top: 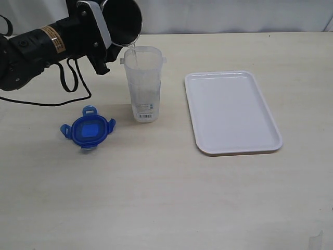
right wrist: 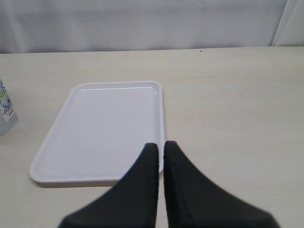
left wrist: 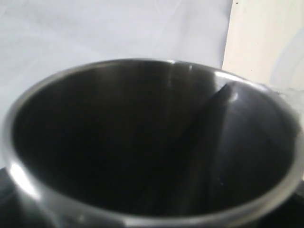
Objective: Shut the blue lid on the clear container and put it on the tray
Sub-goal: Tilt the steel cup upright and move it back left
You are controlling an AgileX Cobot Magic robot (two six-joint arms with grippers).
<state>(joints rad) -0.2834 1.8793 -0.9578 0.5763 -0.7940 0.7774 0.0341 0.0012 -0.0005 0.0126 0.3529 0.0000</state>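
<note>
On the pale table [top: 166,208], right of centre: the tray [top: 232,112], lying flat. Over its near edge in the right wrist view, the right gripper [right wrist: 160,148], jaws pressed together on nothing. Left of the tray and well apart from it: the clear container [top: 143,86], upright, uncapped. Above its mouth, a steel cup [top: 123,21], tipped (thin stream [top: 133,52] falling in), clasped in the left gripper [top: 101,36], jaws spread wide round it. Nearer the camera, left of the container, apart from both grippers: the blue lid [top: 87,130], flat on the table.
</note>
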